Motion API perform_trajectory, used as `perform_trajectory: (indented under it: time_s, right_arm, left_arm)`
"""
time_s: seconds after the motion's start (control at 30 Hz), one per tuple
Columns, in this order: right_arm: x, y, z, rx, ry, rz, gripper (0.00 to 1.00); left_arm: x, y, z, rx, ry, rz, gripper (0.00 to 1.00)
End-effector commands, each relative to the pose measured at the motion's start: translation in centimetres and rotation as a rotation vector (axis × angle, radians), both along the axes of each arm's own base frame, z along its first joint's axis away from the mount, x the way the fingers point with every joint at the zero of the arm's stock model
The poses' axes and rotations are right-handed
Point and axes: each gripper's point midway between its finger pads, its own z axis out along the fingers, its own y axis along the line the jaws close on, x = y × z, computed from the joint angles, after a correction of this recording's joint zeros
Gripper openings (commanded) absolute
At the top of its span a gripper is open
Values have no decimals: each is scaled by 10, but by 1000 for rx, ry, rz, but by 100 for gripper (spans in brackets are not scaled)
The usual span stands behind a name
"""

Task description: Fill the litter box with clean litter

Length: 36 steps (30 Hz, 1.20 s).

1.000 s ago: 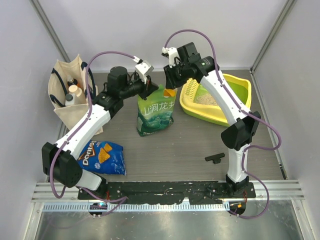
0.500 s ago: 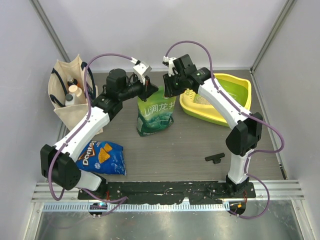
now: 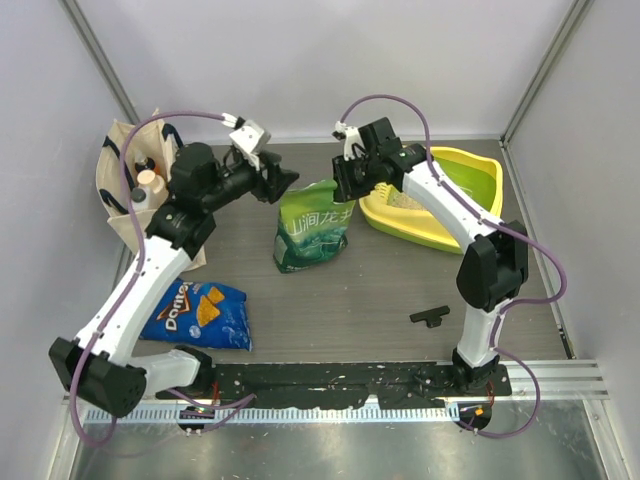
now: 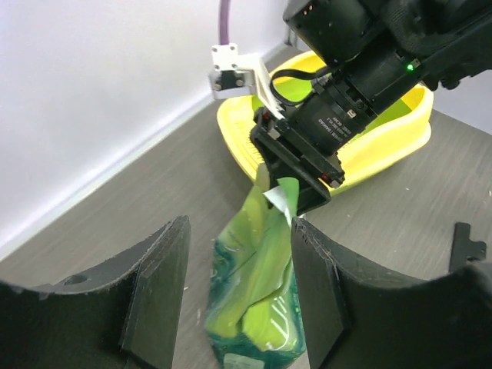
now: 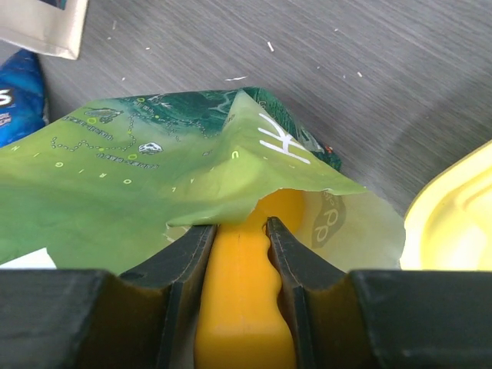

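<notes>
Top external view: the litter box [image 3: 475, 180] sits at the table's [image 3: 380, 290] back right corner, with some litter [image 3: 408, 200] lying in its left end. The pouch [image 3: 312, 225] stands just left of it. The right gripper [image 5: 240, 238] is clamped on an orange scoop [image 5: 242, 323] inside the pouch mouth. The left gripper [image 4: 237, 288] has its jaws apart and empty, beside the pouch top.

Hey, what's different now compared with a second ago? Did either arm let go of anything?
The left claw let go of the green pouch, opened and pulled back to the left. The right claw, still shut on the orange scoop, shifted toward the pouch's torn mouth, and the scoop now reaches into it. The pouch stays upright. The litter box, Doritos bag and tote bag have not moved.
</notes>
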Motion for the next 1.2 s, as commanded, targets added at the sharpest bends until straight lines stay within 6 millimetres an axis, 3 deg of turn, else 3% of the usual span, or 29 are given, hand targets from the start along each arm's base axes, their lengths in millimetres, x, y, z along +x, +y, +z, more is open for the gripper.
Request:
perform_trajectory:
  time_s: [0.0, 0.17, 0.47, 0.73, 1.17]
  right_arm:
    - [-29, -4, -22, 82, 218, 73, 1]
    - [0, 0, -6, 300, 338, -19, 1]
    - [12, 11, 22, 544, 473, -30, 1]
    - [34, -1, 57, 676, 471, -59, 1]
    - [46, -40, 59, 734, 511, -154, 1]
  left_arm:
    - [-3, 22, 5, 23, -41, 64, 58]
    - [-6, 30, 3, 54, -46, 82, 58]
    - [-4, 31, 4, 89, -54, 79, 59]
    - [-3, 30, 2, 112, -51, 68, 59]
    - [4, 22, 5, 120, -50, 34, 59]
